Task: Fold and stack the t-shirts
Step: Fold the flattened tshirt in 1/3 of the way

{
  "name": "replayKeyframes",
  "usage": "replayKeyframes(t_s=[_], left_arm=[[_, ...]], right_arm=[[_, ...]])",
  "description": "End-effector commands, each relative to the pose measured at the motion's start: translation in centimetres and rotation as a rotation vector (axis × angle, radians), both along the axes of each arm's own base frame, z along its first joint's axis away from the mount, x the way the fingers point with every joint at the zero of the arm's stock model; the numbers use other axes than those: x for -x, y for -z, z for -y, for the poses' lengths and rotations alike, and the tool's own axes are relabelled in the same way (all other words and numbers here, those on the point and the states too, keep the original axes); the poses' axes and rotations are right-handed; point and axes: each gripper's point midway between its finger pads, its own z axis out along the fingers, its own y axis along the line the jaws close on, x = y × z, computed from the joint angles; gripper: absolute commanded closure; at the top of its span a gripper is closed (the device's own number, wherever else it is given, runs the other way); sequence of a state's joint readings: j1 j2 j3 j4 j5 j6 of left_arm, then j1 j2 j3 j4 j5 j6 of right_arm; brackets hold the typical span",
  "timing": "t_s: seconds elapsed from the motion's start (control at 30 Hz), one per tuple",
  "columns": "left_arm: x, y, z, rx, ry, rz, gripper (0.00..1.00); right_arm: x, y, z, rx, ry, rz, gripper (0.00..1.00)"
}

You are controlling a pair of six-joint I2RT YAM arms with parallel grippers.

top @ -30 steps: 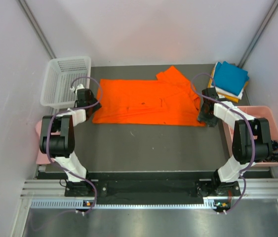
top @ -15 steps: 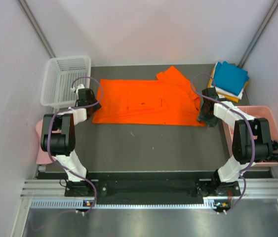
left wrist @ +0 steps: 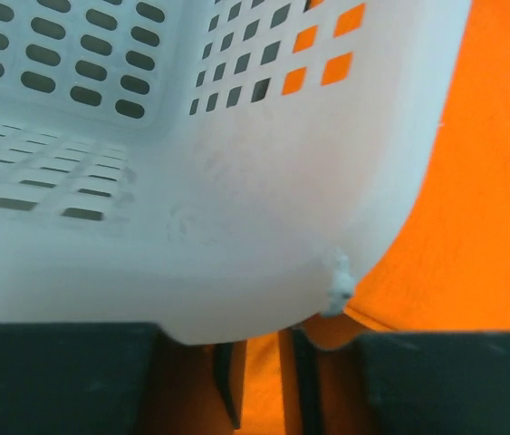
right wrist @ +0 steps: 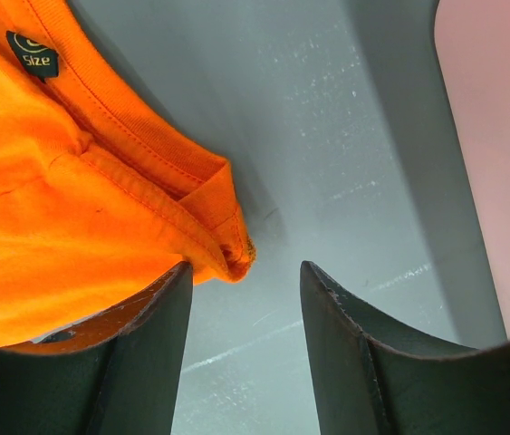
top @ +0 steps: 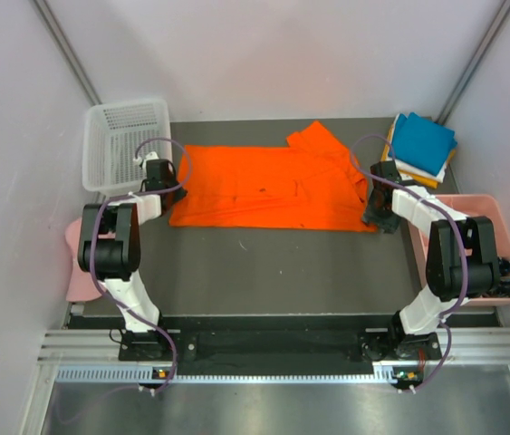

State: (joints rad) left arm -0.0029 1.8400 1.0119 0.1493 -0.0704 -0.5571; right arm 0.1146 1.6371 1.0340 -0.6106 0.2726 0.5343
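The bright orange t-shirt (top: pixel 264 186) lies spread flat across the middle of the table. My left gripper (top: pixel 169 188) is at the shirt's left edge, pressed against the white basket (left wrist: pixel 236 181). Its fingers (left wrist: pixel 227 372) stand a narrow gap apart with orange fabric (left wrist: pixel 472 181) in that gap. My right gripper (top: pixel 375 216) is at the shirt's near right corner. In the right wrist view that gripper (right wrist: pixel 245 272) is open, and the hemmed corner (right wrist: pixel 227 240) rests just beside its left finger. Teal, white and amber t-shirts (top: pixel 422 143) lie stacked at the back right.
The white basket (top: pixel 123 145) stands at the back left, touching my left wrist. A pink bin (top: pixel 499 227) sits along the right edge. A pale pink cap (top: pixel 78 267) lies at the left edge. The dark table (top: pixel 282 272) shows in front of the shirt.
My left gripper has narrowed and crept toward the back, nudging the white basket slightly to the right. The right arm and the orange t-shirt have not moved.
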Motion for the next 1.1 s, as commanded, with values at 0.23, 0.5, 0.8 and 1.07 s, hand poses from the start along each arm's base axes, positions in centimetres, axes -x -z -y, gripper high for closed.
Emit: replayKeyframes(t_s=[0.23,0.5,0.8,1.07], left_arm=[[-2.1,-1.0,-0.4,-0.007,0.019,0.051,0.98],[-1.7,-2.2,-2.2,-0.087,-0.033,0.031,1.0],[-0.7,-3.1,-5.4,-0.22,-0.162,0.005,1.0],[-1.3,-3.6,-7.0,-0.281,-0.229,0.031,1.0]], right_arm=[[-0.4,-1.0,0.8,0.014,0.017,0.034,0.48],[-0.4,-0.9,0.7,0.009,0.015,0.031,0.49],[-0.4,-0.8,0.5,0.002,0.008,0.029,0.48],[-0.3,-0.8,0.5,0.002,0.008,0.029,0.48]])
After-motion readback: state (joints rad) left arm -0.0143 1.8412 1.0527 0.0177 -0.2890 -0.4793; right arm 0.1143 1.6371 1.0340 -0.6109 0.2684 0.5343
